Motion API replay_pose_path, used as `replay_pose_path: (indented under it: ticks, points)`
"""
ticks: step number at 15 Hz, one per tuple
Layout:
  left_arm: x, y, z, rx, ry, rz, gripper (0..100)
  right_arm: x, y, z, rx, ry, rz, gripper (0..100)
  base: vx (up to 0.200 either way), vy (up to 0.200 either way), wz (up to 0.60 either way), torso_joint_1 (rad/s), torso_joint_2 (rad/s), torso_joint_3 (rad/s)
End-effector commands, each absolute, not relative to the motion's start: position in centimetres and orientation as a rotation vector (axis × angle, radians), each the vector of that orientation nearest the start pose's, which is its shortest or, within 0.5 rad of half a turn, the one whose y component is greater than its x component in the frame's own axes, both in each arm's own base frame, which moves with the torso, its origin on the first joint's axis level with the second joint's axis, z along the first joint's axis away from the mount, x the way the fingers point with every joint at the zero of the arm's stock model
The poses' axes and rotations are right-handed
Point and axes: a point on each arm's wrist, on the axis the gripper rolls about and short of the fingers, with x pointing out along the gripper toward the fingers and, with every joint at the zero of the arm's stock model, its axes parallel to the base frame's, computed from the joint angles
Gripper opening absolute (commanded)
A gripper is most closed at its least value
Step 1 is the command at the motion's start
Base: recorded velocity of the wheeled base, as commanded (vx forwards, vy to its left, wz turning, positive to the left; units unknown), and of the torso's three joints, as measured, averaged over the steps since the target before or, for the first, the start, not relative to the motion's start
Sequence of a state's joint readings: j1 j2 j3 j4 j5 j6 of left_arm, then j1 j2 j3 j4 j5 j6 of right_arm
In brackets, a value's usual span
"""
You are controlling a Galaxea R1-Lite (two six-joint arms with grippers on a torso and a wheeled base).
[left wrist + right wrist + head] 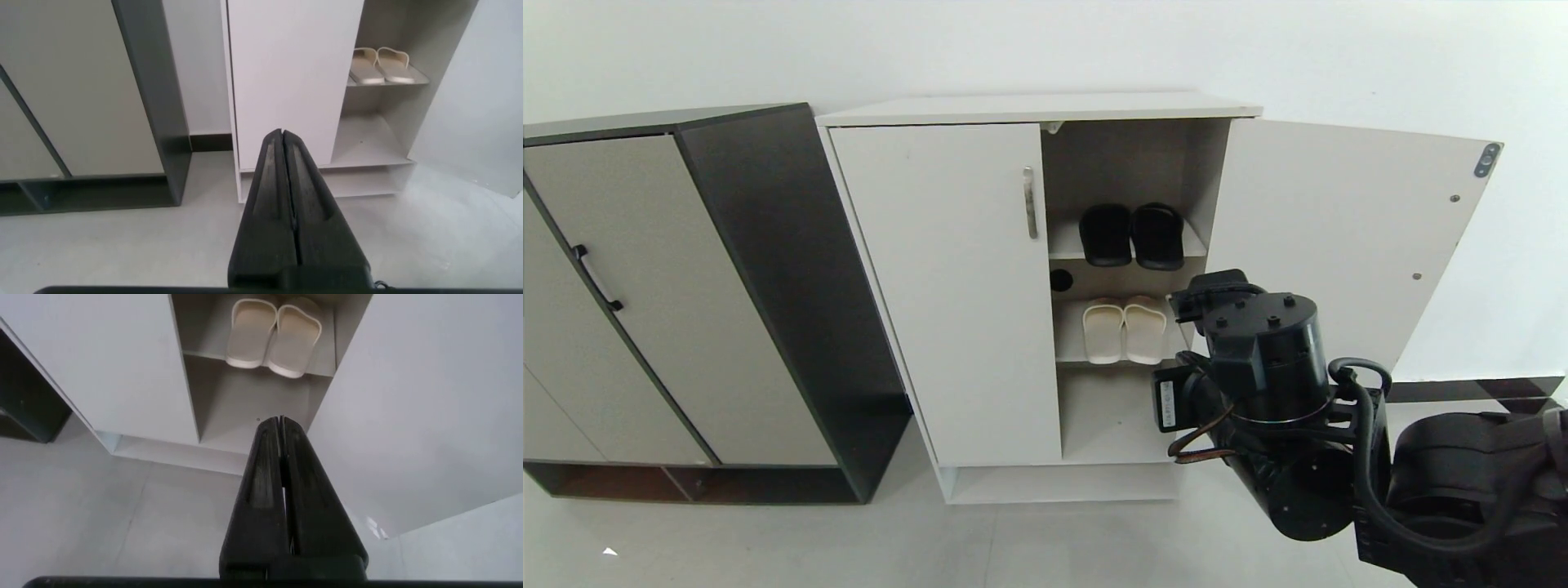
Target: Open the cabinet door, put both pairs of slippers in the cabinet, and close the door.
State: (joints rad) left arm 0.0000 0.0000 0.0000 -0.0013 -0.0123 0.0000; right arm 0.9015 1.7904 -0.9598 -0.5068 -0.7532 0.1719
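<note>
The white cabinet (1037,109) has its right door (1339,237) swung wide open and its left door (947,286) closed. A black pair of slippers (1131,235) rests on the upper shelf. A cream pair of slippers (1125,329) lies on the middle shelf, as the left wrist (380,65) and right wrist (274,328) views also show. My right gripper (282,420) is shut and holds nothing; it hangs before the bottom compartment, beside the open door (425,400). My left gripper (282,133) is shut on nothing, low in front of the closed door (290,73).
A dark grey cabinet (768,286) with a beige door and black handle (596,278) stands close to the left of the white one. Pale floor (931,547) spreads in front of both. The open door juts out on the right.
</note>
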Motion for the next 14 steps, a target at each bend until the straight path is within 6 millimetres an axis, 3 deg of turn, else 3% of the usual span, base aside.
replay_pose_path:
  ticks: [1,7,14]
  points:
    - [-2.27,-0.03,7.57,0.000,0.000,-0.012,0,21.82,24.96,18.28,-0.070,0.233,0.125,0,0.000,0.000,0.00,0.007,-0.23,-0.242]
    - [-2.27,-0.03,7.57,0.000,0.000,-0.012,0,21.91,24.99,18.13,-0.073,0.236,0.123,0,0.000,0.000,0.00,0.047,-0.39,-0.346]
    - [-2.27,-0.03,7.57,0.000,0.000,-0.012,0,22.00,24.95,18.08,-0.074,0.237,0.120,0,0.000,0.000,0.00,0.137,-0.46,-0.336]
